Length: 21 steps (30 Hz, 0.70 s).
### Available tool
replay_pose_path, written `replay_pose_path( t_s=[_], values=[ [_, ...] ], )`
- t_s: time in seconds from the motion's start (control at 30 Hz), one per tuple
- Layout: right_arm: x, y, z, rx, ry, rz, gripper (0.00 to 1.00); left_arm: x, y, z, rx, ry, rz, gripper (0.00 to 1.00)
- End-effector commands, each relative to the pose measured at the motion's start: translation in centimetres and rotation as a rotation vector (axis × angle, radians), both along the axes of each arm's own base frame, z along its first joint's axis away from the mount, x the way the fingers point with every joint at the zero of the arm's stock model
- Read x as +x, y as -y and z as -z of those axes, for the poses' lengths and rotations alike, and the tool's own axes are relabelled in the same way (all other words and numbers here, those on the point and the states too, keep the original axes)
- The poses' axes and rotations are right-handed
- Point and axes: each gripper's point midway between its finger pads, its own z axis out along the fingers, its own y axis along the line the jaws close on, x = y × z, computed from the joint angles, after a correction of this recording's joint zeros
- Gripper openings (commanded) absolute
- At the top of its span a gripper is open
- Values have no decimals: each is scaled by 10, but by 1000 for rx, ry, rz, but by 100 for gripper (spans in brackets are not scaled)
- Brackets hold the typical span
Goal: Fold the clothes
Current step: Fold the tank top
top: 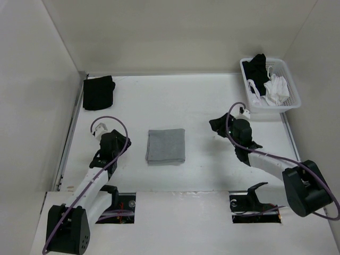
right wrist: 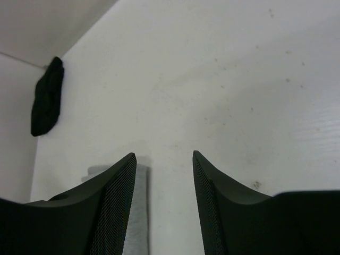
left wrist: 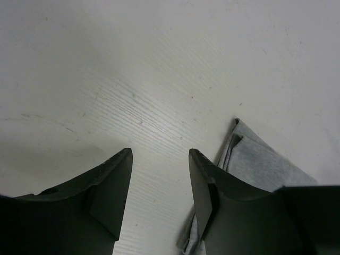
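The clothes, a light grey garment (top: 166, 146), lie folded into a neat square in the middle of the table. Its layered corner (left wrist: 255, 159) shows just right of my left gripper (left wrist: 159, 154), which stands open over bare table to the garment's left (top: 109, 143). A strip of the grey fabric (right wrist: 135, 212) shows between the fingers of my right gripper (right wrist: 163, 156), which is open and empty, to the garment's right (top: 219, 125). Neither gripper touches the fabric.
A folded black garment (top: 99, 92) (right wrist: 47, 98) lies at the back left corner. A white basket (top: 287, 87) with black and white clothes stands at the back right. White walls close in the table on three sides.
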Motion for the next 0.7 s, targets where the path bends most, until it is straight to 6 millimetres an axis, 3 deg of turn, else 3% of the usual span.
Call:
replay_pose_path(
  t_s=[0.0,0.27,0.57,0.67],
  values=[
    [8,-1,-15,43,73,-1,51,16,-2,-19,8,46,-7,45],
    [10,5,-10,65,57,0,50,21,1,-19,14,44,7,42],
    [11,1,-5,75,33,-23,50,27,16,-20,20,46,62,40],
    [11,0,-6,77,34,-29,50,25,19,-20,28,61,71,44]
  ],
)
